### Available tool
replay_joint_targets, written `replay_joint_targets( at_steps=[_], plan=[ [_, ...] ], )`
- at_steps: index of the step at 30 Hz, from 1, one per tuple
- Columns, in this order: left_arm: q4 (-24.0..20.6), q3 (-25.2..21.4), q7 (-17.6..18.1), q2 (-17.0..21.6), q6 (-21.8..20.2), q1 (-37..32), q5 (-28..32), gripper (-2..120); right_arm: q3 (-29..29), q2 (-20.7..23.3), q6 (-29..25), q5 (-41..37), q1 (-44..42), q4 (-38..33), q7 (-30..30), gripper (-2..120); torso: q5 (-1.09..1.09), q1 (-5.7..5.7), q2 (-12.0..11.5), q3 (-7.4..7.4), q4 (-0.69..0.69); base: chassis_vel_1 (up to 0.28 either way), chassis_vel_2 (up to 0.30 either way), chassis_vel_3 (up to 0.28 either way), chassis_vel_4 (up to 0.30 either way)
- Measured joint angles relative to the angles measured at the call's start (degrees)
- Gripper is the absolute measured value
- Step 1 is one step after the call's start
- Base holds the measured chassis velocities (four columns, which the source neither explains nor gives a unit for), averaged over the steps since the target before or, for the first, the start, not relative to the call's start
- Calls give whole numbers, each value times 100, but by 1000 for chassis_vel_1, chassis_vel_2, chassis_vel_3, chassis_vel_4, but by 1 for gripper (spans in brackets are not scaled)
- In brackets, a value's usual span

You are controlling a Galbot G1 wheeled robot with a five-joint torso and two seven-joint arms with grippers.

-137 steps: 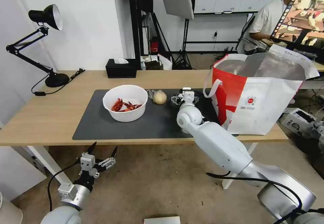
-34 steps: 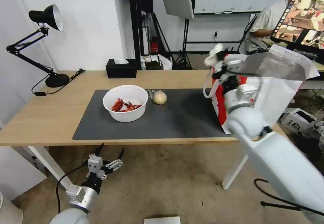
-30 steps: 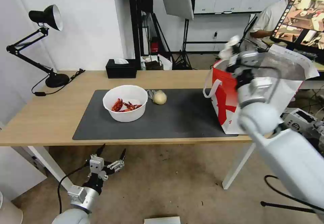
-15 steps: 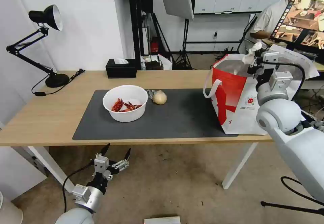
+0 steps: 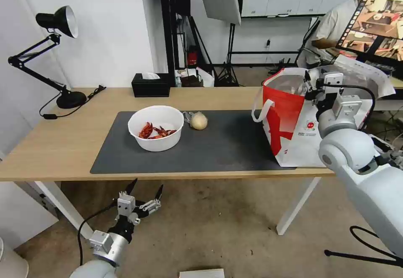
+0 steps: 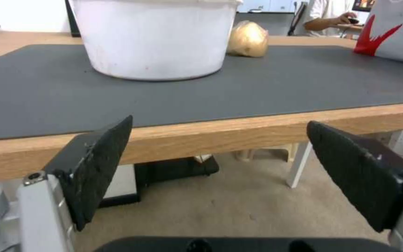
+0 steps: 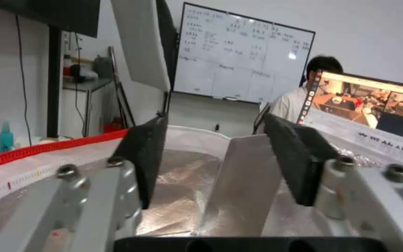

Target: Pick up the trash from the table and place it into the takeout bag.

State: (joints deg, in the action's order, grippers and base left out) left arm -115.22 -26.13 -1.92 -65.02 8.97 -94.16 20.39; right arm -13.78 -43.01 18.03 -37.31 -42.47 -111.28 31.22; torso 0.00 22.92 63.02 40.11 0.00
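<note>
Now right hand (image 7: 211,164) gapes over takeout bag (image 7: 19,164).

White round bowl (image 5: 155,128) upright on dark grey mat (image 5: 126,158), red crayfish shells (image 5: 155,131) inside. Beige ball in clear wrap (image 5: 198,120) just beside bowl, toward bag. Light-wood tabletop (image 5: 63,144) carries all. White-and-red takeout bag (image 5: 289,118) upright at mat's right end, mouth open, silver foil lining showing, loop handle (image 5: 260,106) hanging.
</note>
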Motion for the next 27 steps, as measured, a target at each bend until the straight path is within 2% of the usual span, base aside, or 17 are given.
replay_joint_targets(
  at_steps=[1,4,5,8,11,27],
  plan=[
    [0,0,0,0,0,0,0,100,0,0,0,0,0,0,0,61,0,0,0,0,0,0,0,0,0],
    [-21,-6,2,10,-7,-4,0,100,-21,22,25,-91,-27,-41,0,77,0,0,0,0,0,0,0,0,0],
    [-21,-6,2,10,-7,-4,0,100,-21,22,25,-91,-27,-41,0,77,0,0,0,0,0,0,0,0,0],
    [-43,-6,4,29,-19,13,7,100,-37,28,35,-150,-59,-66,-2,92,0,0,0,0,0,0,0,0,0],
    [-44,4,4,44,-27,37,18,100,-37,22,34,-152,-70,-66,-8,99,0,0,0,0,0,0,0,0,0],
    [4,29,10,73,-31,105,46,100,-15,-46,-63,-226,38,-24,-61,100,0,0,0,0,0,0,0,0,0]
  ],
)
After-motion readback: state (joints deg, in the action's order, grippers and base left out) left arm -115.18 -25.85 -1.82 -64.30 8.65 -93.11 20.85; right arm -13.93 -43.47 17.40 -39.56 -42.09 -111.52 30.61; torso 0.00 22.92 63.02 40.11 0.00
